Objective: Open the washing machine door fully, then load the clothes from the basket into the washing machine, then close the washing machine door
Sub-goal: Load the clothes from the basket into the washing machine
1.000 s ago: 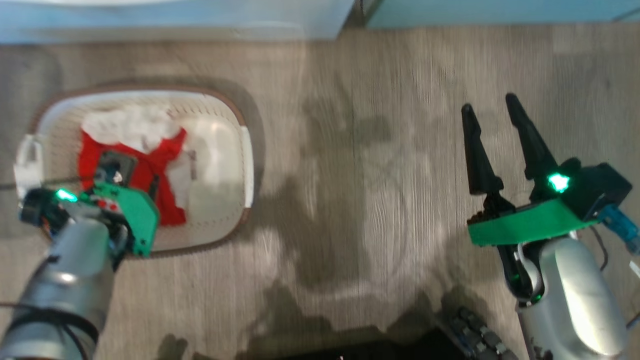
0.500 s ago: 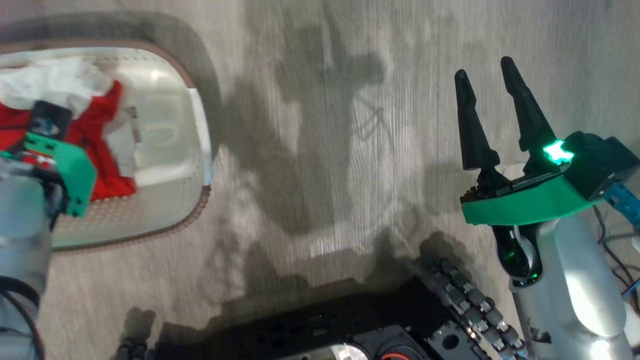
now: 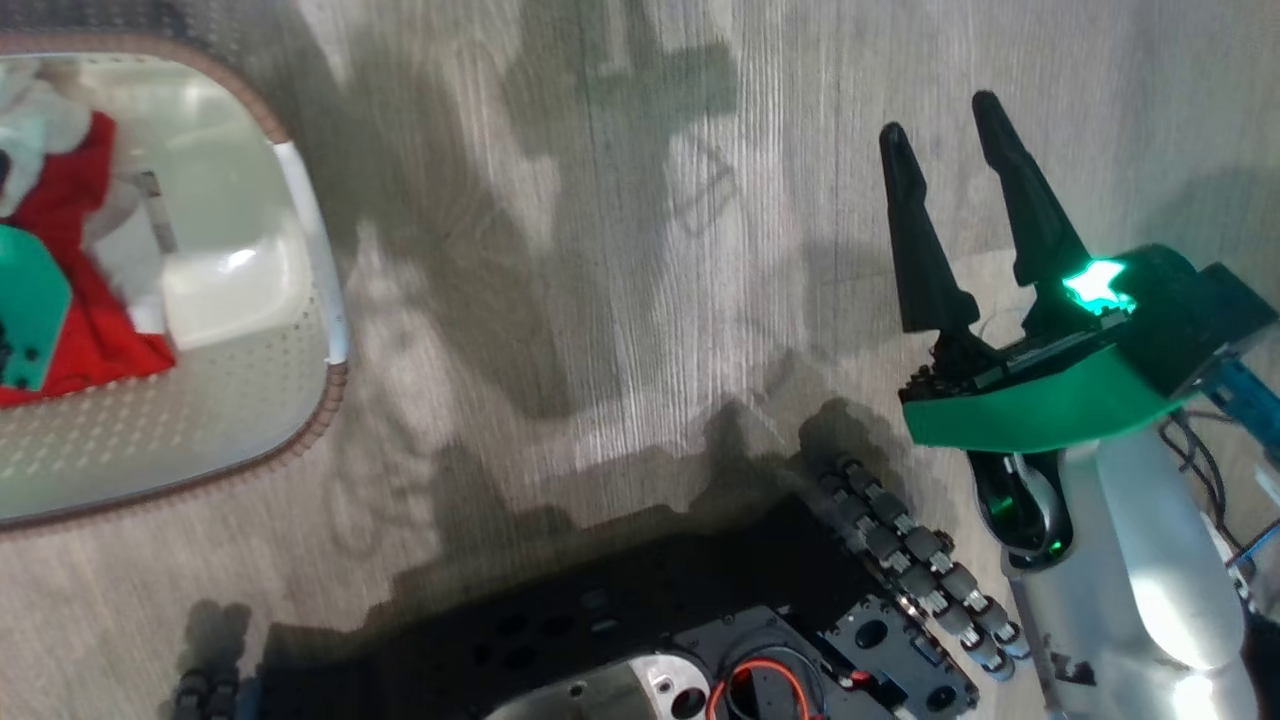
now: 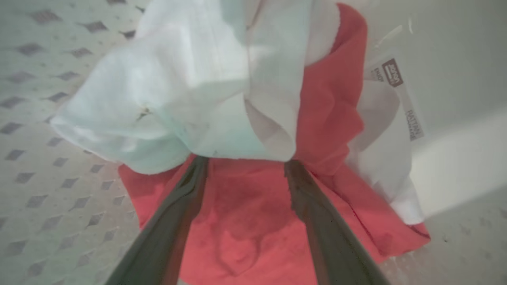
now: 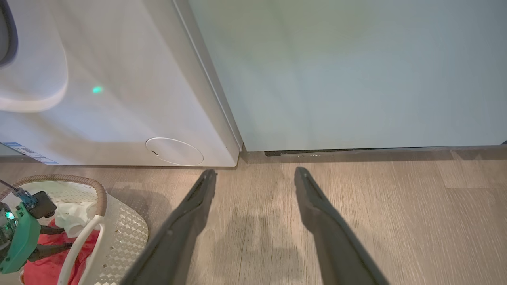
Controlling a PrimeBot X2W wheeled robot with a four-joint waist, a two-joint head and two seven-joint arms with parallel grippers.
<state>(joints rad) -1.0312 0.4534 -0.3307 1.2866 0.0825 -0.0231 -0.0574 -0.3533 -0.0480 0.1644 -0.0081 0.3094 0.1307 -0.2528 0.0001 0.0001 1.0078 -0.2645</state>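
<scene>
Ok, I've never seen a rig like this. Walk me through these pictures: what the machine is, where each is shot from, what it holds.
It is a wheeled robot with two arms, each ending in a two-fingered hand. The head picture looks down at the wooden floor, its dark base and the right hand, open and empty. The right wrist picture looks along that hand at the white washing machine and a pale cabinet. The left wrist picture shows the left hand, open, its fingers on the red and white clothes in the cream basket. Nothing is gripped yet.
</scene>
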